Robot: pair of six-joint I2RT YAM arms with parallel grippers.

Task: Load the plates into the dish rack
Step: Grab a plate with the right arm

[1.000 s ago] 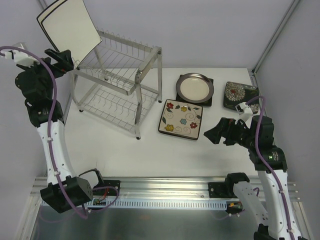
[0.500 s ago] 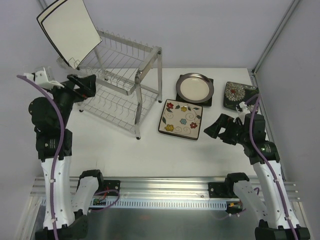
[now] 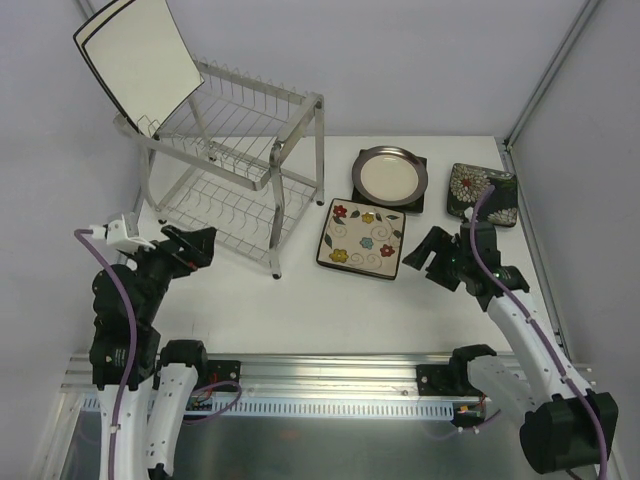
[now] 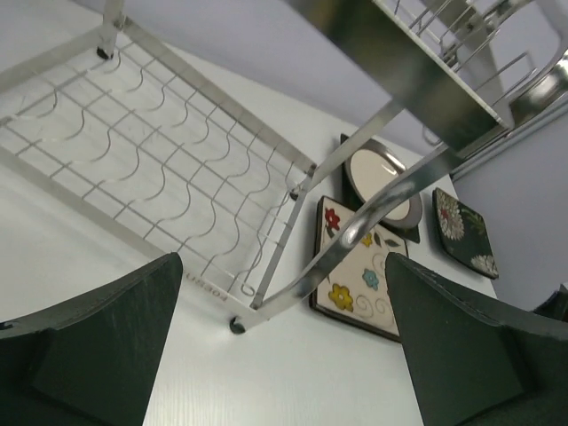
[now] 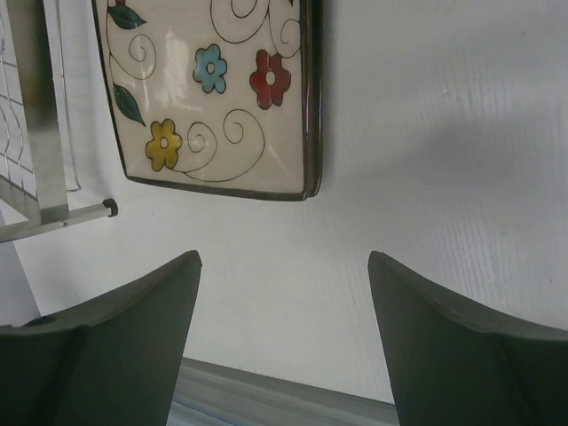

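The silver wire dish rack (image 3: 240,160) stands at the back left. A white square black-rimmed plate (image 3: 135,60) leans upright on its top tier. The cream flowered plate (image 3: 362,238) lies flat right of the rack. The round cream grey-rimmed plate (image 3: 390,175) lies on a dark square plate behind it. The dark plate with white blooms (image 3: 482,192) lies at the far right. My left gripper (image 3: 198,243) is open and empty, well above the table by the rack's front left. My right gripper (image 3: 432,255) is open and empty, just right of the flowered plate (image 5: 213,98).
The rack's lower shelf (image 4: 133,169) and front leg (image 4: 355,240) fill the left wrist view. An aluminium rail (image 3: 330,375) runs along the table's near edge. A wall frame post (image 3: 550,75) rises at the back right.
My left arm has swung down from the rack's upper tier, leaving the white plate in the rack. My right gripper has lowered and edged left towards the flowered plate.
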